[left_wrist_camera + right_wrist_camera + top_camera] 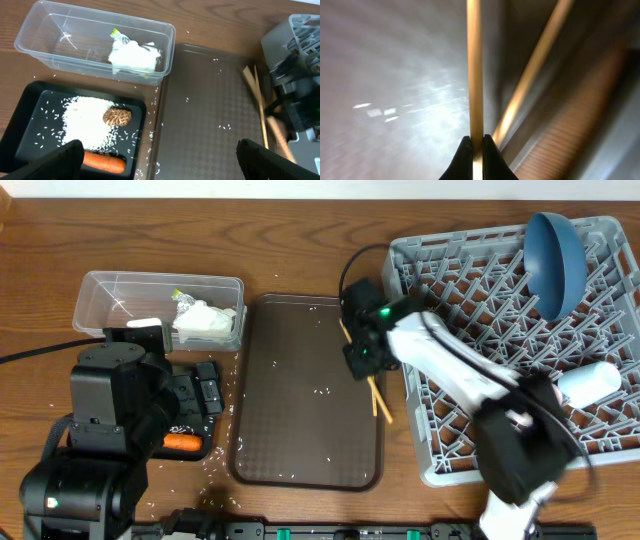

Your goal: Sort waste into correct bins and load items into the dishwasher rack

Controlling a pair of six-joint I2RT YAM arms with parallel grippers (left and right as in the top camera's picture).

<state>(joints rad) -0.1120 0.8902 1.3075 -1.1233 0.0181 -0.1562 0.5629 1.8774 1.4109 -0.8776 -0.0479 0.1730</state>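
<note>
My right gripper (362,356) is shut on one wooden chopstick (475,65) at the right edge of the brown serving tray, next to the dishwasher rack (520,350). The second chopstick (535,75) lies beside it; both show in the overhead view (379,400). My left gripper (160,165) is open and empty above the black tray (30,125), which holds rice (87,120), a brown lump (117,116) and a carrot (102,161). The clear tub (30,45) holds white and yellow-green wrappers (132,55). The dark blue bowl (555,260) stands in the rack. A pale cup (590,383) lies in the rack.
The dark brown serving tray (305,390) lies between the bins and the rack, with loose rice grains scattered on it and around its left edge. The left arm's body (110,410) covers much of the black tray from above.
</note>
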